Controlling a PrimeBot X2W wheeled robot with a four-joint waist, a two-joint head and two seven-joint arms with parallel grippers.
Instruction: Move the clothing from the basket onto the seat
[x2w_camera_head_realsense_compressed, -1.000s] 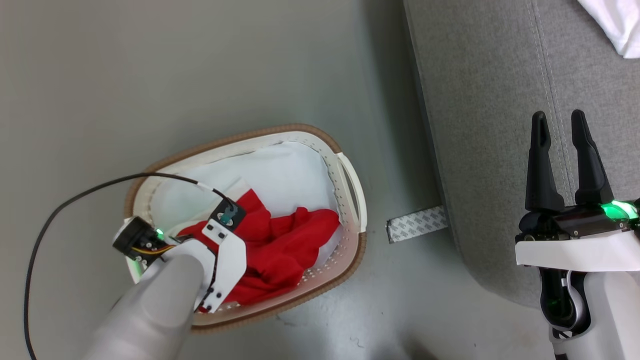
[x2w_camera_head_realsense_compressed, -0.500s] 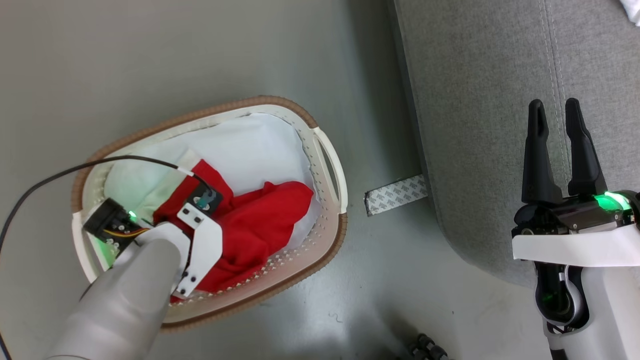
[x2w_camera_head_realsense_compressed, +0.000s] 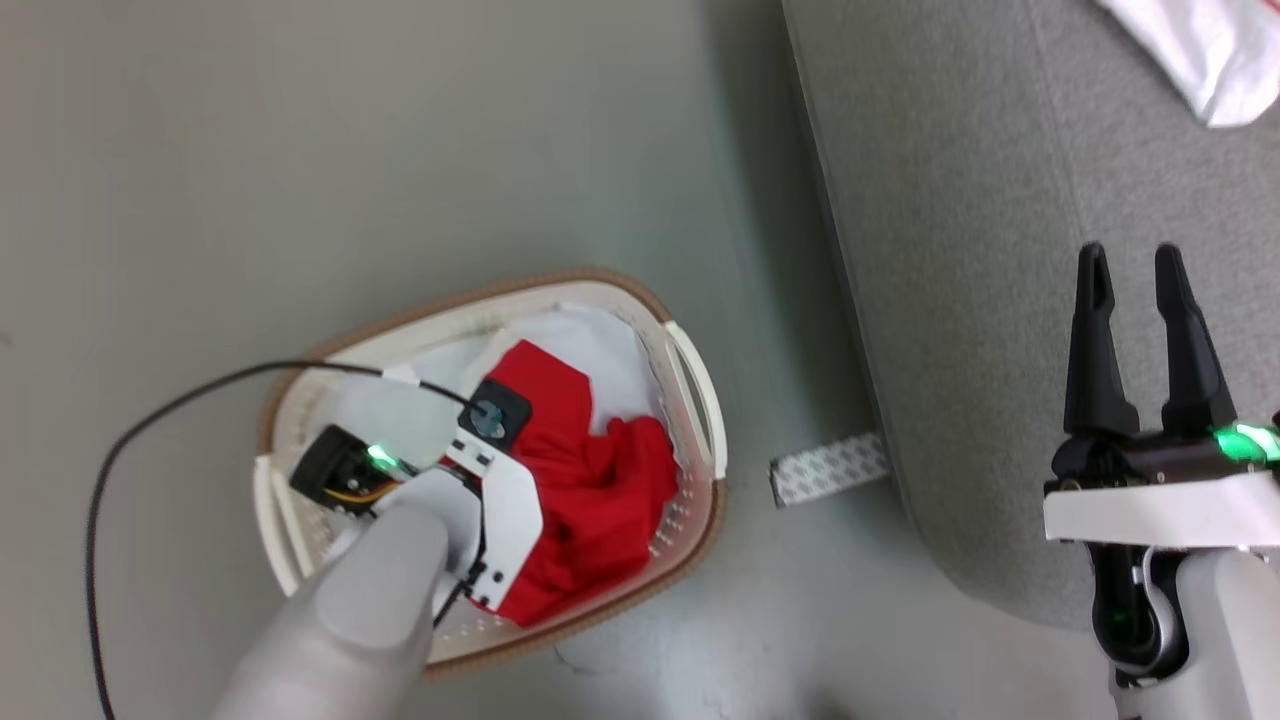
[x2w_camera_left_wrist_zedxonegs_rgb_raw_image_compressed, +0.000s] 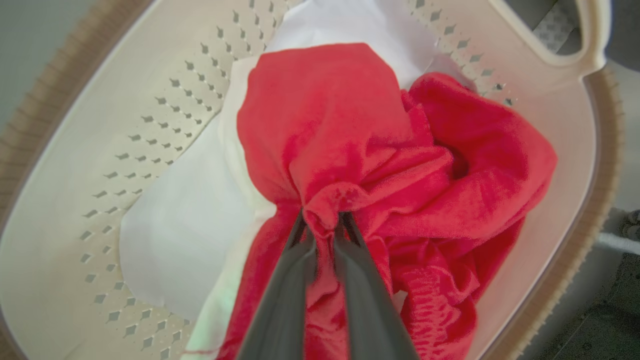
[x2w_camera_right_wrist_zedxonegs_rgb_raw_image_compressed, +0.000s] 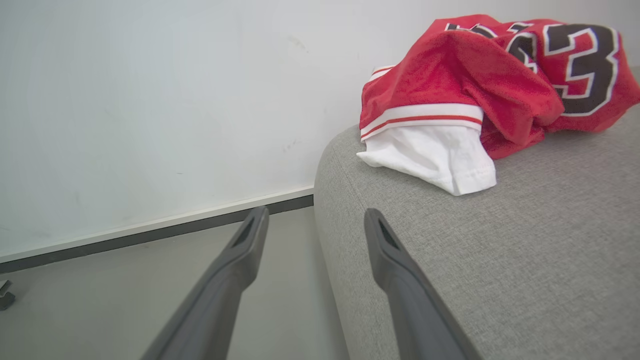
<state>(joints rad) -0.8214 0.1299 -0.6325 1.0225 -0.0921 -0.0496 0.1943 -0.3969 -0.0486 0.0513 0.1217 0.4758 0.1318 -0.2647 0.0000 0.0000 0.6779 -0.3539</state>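
clothing (x2w_camera_left_wrist_zedxonegs_rgb_raw_image_compressed: 350, 145) now in left end effector (x2w_camera_left_wrist_zedxonegs_rgb_raw_image_compressed: 322, 222)

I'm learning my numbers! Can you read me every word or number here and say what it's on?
"3": black, white-edged, on the red jersey lying on the sofa.
The digit before it and the letters above it are folded away, unreadable.
Printed strip beside the sofa: pattern too blurred to read.
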